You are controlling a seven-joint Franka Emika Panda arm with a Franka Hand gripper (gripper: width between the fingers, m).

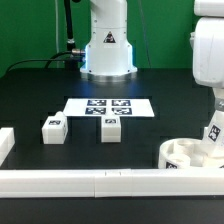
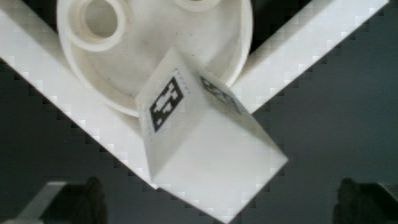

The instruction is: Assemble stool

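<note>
The arm's two-finger gripper (image 2: 217, 208) hangs over the table corner at the exterior view's right, its jaws spread wide. In the wrist view the dark fingers (image 2: 71, 200) sit far out to either side. A strip of black table shows between each one and the part in the middle, so the hand grips nothing that I can see.

Directly under the hand, between the fingers, is a small blocky white plastic leg (image 2: 205, 150), tilted, with a black-and-white square tag on one face. From the exterior view this leg (image 1: 213, 134) sits just below the hand, at the edge of the thick round white plastic disc seat (image 1: 183, 153). Whether the leg rests on the seat (image 2: 134, 60) or only overlaps it I cannot tell.

The seat lies just beyond the leg from the hand, a round socket showing in its top. It is tucked into the corner made by the long white rail blocks (image 1: 80, 182).

A second leg (image 1: 53, 127) and a third leg (image 1: 110, 129) stand on the black table (image 1: 40, 90), well apart from the hand toward the exterior view's left. They are just in front of the marker board (image 1: 110, 106).
</note>
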